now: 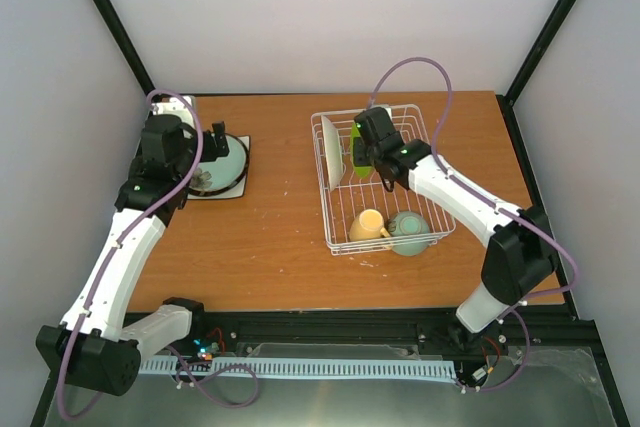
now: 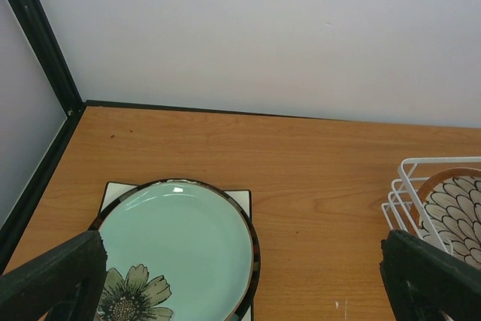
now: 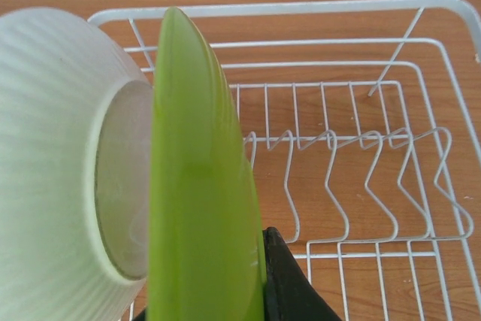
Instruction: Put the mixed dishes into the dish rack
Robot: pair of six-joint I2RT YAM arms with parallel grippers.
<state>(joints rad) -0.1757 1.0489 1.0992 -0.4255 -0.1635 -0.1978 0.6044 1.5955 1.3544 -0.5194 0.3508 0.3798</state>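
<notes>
In the dish rack (image 1: 342, 209), the right gripper (image 1: 368, 147) pinches the lime-green plate (image 3: 199, 208) upright, just beside the white plate (image 3: 68, 155). The left gripper (image 2: 244, 261) hangs wide open over the dark-rimmed plate (image 2: 180, 238).

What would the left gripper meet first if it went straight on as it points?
Most likely the back wall, beyond the dark-rimmed round plate lying on the white square plate; depth is unclear, so perhaps the table just in front of the wall.
</notes>
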